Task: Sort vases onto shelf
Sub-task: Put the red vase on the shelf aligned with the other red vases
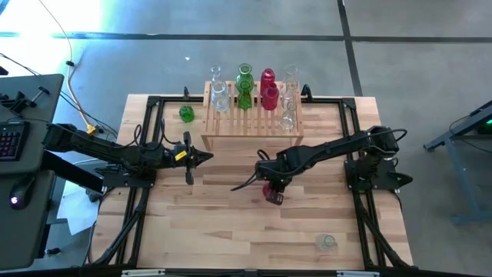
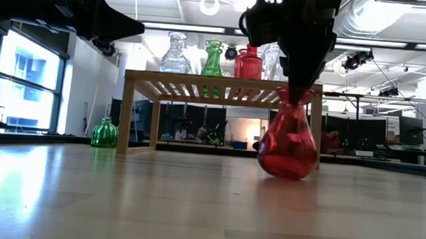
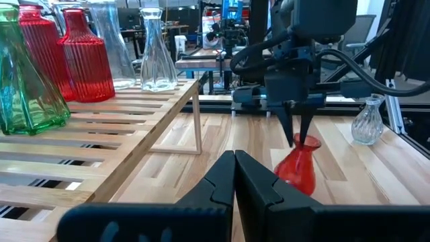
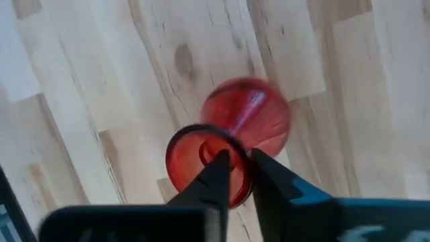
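The right gripper is at the rim of a red vase on the table, in front of the shelf, fingers opening to grip the neck so it can be carried upright. The left gripper, fingers together, is waiting beside the shelf. Vases are already crowding the slats; a green vase and a clear vase are standing apart.

Grey concrete floor, tall windows, ceiling strip lights overhead
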### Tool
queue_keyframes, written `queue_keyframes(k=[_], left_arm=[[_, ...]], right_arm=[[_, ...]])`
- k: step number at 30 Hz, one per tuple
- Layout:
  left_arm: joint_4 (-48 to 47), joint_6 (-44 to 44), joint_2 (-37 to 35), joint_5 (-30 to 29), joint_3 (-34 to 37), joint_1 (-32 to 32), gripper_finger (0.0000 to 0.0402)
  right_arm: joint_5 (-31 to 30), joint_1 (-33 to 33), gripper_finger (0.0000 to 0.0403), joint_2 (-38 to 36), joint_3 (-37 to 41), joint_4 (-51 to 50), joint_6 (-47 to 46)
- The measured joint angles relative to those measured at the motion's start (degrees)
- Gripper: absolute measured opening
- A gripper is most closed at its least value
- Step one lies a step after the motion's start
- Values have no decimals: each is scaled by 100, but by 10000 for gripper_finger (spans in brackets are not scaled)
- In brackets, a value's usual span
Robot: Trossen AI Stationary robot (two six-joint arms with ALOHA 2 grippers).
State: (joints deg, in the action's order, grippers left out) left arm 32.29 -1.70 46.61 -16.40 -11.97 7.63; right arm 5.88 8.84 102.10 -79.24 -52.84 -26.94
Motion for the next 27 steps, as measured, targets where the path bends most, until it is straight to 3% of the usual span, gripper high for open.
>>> queue_keyframes(k=[10,20,27], left_arm=[[0,1,0,0,0,-1,0],[-2,1,-1,-1,0,1,0],[-49,1,0,0,0,0,0]], right_arm=[[-279,2,133,-12,-172,-118,32],[-1257,84,142,-20,-1071,-734,302],[-2112,579,136,-25,-1561,-1343,298]])
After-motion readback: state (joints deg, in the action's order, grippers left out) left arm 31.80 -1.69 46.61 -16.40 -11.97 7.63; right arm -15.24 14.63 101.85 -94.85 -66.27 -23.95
